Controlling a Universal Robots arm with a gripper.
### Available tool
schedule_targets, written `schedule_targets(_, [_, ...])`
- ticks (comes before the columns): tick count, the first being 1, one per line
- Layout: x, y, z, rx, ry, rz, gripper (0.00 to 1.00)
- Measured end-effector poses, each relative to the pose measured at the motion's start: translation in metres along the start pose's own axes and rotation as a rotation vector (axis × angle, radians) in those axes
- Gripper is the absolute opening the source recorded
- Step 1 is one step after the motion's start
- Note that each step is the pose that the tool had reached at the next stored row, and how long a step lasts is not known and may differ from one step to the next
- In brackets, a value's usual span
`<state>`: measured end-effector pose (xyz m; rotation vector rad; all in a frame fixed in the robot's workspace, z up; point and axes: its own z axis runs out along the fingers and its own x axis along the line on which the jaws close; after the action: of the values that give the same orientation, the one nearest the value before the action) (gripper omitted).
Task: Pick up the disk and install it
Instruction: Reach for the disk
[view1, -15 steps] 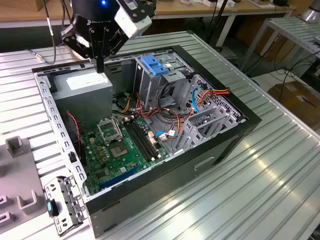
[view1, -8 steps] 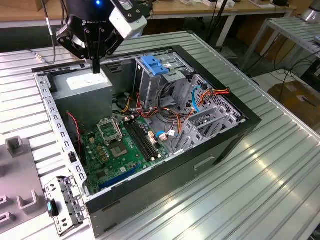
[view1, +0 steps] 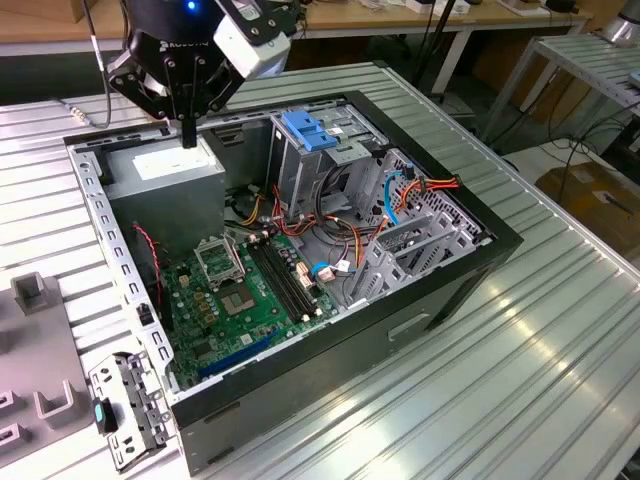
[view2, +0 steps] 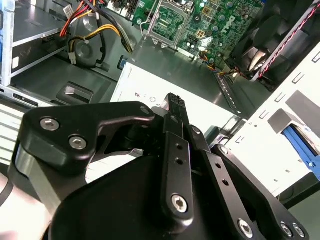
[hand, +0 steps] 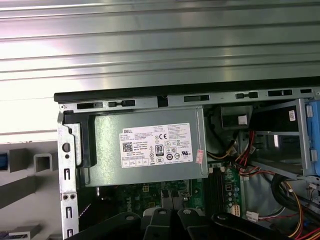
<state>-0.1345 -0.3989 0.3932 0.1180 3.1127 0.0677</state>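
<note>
fingers (view1: 188, 128) above power supply (view1: 170, 186) in case (view1: 300, 375)

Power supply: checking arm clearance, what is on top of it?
A white sticker; the shut, empty hand hangs over it, hiding part of it in the second wrist view.

The disk (view2: 300, 144) shows in the second wrist view as a blue plastic side rail, a slanted strip that runs off the picture's edge. It sits outside the computer case, beyond the perforated metal wall, on a pale fixture surface with a grey block just beside it. Its metal body and label are cut off, so flat or on edge cannot be told.
</note>
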Motion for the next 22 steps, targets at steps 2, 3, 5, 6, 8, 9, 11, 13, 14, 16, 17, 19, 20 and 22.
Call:
schedule_targets(2, [0.0006,-0.0001,0.0,0.0001,0.0001,0.0,0.11])
schedule_targets(3, [0.0012,-0.0001,0.0,0.0001,0.0001,0.0,0.11])
schedule_targets(5, [0.002,-0.0002,0.0,0.0001,0.0002,0.0,0.11])
schedule_targets(6, [0.0027,-0.0002,0.0,0.0001,0.0002,0.0,0.11])
schedule_targets(8, [0.0032,-0.0003,0.0001,0.0001,0.0003,0.0,0.11])
schedule_targets(9, [0.0035,-0.0003,0.0001,0.0001,0.0003,0.0,0.11])
schedule_targets(11, [0.0041,-0.0003,0.0001,0.0001,0.0004,0.0,0.11])
schedule_targets(13, [0.0048,-0.0004,0.0001,0.0001,0.0004,0.0,0.11])
schedule_targets(14, [0.0051,-0.0004,0.0001,0.0001,0.0005,0.0,0.11])
schedule_targets(16, [0.0058,-0.0005,0.0002,0.0001,0.0006,0.0,0.11])
schedule_targets(17, [0.006,-0.0005,0.0001,0.0002,0.0006,0.0,0.11])
schedule_targets(19, [0.0066,-0.0005,0.0002,0.0001,0.0006,0.0,0.11])
schedule_targets(20, [0.0069,-0.0006,0.0002,0.0001,0.0006,0.0,0.11])
schedule_targets(22, [0.0073,-0.0006,0.0002,0.0001,0.0007,0.0,0.11])
